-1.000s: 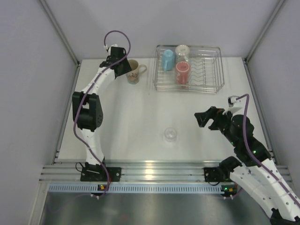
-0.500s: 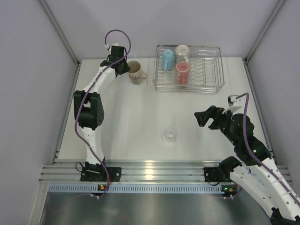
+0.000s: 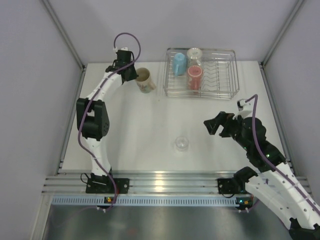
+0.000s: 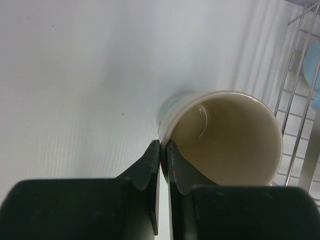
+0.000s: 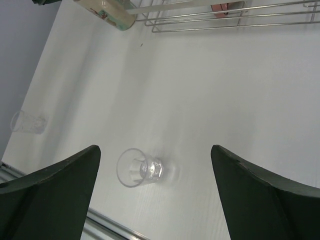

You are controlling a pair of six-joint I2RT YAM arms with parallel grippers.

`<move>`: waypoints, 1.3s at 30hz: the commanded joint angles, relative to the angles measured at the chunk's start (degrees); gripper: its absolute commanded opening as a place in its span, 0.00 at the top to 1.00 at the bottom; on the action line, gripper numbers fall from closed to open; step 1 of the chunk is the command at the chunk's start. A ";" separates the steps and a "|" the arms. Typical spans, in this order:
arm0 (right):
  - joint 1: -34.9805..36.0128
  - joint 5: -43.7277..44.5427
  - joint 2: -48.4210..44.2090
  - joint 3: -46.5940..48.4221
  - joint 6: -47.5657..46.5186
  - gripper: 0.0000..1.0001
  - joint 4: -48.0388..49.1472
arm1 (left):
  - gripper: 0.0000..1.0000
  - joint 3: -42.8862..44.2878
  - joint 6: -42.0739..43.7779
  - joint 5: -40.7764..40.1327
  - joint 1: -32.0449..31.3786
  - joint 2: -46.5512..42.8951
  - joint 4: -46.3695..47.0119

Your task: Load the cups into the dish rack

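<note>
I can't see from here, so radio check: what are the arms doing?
Left tool pinching cream mug rim. Right tool open in the air to the right of small clear glass. Nothing between mug and dish rack.

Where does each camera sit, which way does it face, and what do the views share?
Top: fixed above and behind the bases, looking down on the table, rack, mug and glass; both arms show.
Left wrist: on the left arm, looking along the left hand, shut on the mug's rim; rack wires at right.
Right wrist: on the right arm, looking down and forward at the glass; the open right hand's fingers fill the bottom corners.
Shared: mug and rack appear in all three; the glass in top and right wrist.
</note>
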 commanded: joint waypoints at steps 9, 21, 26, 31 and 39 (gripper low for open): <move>-0.32 -4.45 23.11 18.98 -0.11 0.12 2.38 | 1.00 -16.55 2.76 4.03 -0.29 -19.22 -2.76; 10.75 -2.61 57.04 50.10 -8.11 0.19 -2.54 | 1.00 -28.42 2.05 15.45 -0.64 -34.15 -2.76; 14.01 -2.78 65.94 56.94 -8.38 0.23 -2.36 | 1.00 -30.61 1.97 18.80 -0.73 -37.24 -2.76; 15.41 -2.79 73.15 61.88 -6.36 0.27 -3.41 | 1.00 -32.28 1.79 18.80 -0.73 -39.88 -2.76; 18.40 -1.29 79.66 68.56 -6.44 0.27 -6.58 | 1.00 -32.64 1.44 20.12 -0.91 -40.23 -2.67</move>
